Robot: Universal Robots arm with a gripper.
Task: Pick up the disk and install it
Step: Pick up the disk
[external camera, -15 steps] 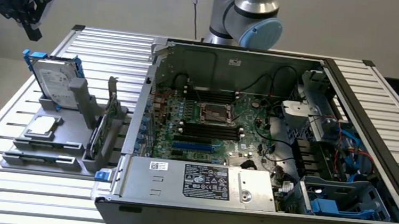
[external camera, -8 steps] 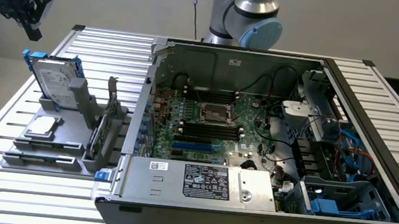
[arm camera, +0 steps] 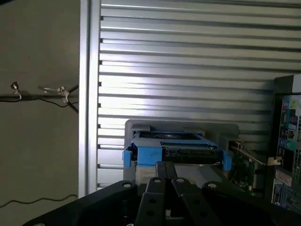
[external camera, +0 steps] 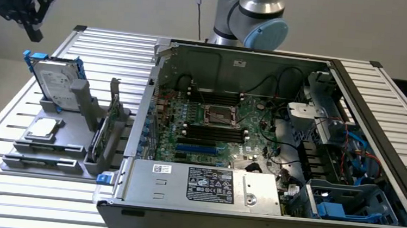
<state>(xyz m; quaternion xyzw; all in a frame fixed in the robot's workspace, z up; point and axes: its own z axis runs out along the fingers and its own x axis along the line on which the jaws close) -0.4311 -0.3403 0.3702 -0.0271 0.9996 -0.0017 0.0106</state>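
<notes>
The disk (external camera: pixel 55 83) is a silver-grey drive with a white label and blue rails, standing upright in a grey holder (external camera: pixel 56 135) on the slatted table at the exterior view's left. My gripper (external camera: pixel 33 32) hangs in the air above and a little to the left of it, shut and holding nothing. In the wrist view the disk (arm camera: pixel 174 149) shows edge-on, just past my closed fingertips (arm camera: pixel 166 166), with its blue rails at both ends. The open computer case (external camera: pixel 274 141) lies on its side in the middle of the table.
The grey holder also carries a small square silver chip (external camera: pixel 42 128) and a thin green card (external camera: pixel 108 120) standing upright between the disk and the case. Blue drive bays (external camera: pixel 345 204) sit in the case's near right corner. The arm's base (external camera: pixel 251 20) stands behind the case.
</notes>
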